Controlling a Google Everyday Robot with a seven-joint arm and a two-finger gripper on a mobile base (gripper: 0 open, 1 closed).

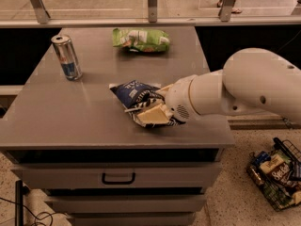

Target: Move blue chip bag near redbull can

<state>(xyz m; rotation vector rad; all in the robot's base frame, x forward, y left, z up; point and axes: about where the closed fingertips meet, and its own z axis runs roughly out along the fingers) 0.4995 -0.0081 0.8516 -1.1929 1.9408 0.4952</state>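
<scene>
Nothing here can be read as a word, brand or number. The blue bag [129, 91] has white lettering on its dark face, but the letters cannot be made out. The hand [151, 109] lies on the bag's near end, toward the front right of the surface [70, 121], and covers part of the print. The can [68, 60] shows a red mark on a blue and silver body, with no legible name. The green bag [141, 39] at the back of the surface has pale print that cannot be read. Packets in the basket [275, 173] on the floor at right bear light lettering, also illegible.
</scene>
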